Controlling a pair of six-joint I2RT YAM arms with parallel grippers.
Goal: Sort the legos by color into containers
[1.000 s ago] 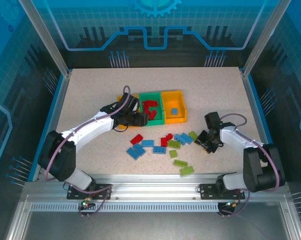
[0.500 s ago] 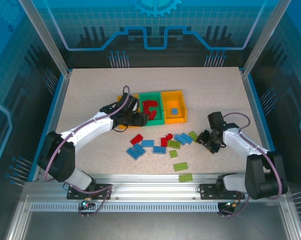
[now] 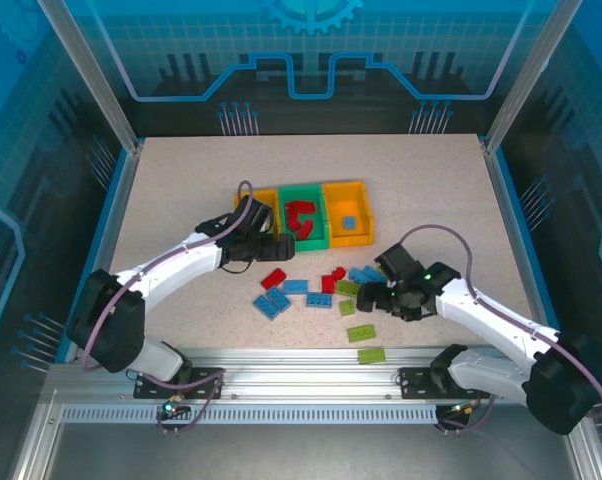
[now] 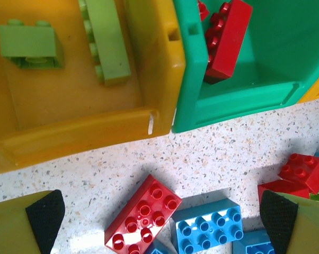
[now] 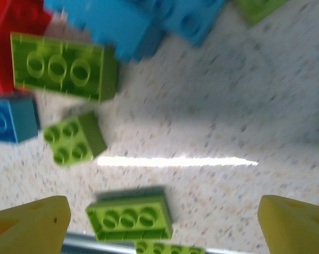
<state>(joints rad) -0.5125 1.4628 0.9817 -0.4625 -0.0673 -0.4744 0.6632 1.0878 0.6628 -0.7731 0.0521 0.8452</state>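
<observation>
1. Legos [image 3: 295,286], small red, blue and lime plastic bricks, are lying loose on the speckled table [image 3: 181,190] at six o'clock from the joined yellow-orange and green bins [image 3: 343,186].
2. Left pincer [image 4: 160,214] is gaping, empty.
3. Right pincer [image 5: 162,225] is gaping, empty.

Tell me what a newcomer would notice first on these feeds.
In the middle of the table, the three joined bins stand out, with red bricks heaped in the green middle one and loose bricks in red, blue and lime scattered just in front. In the wrist views, the left fingers stand wide open over a red brick, and the right fingers are open with a lime brick lying between them.
</observation>
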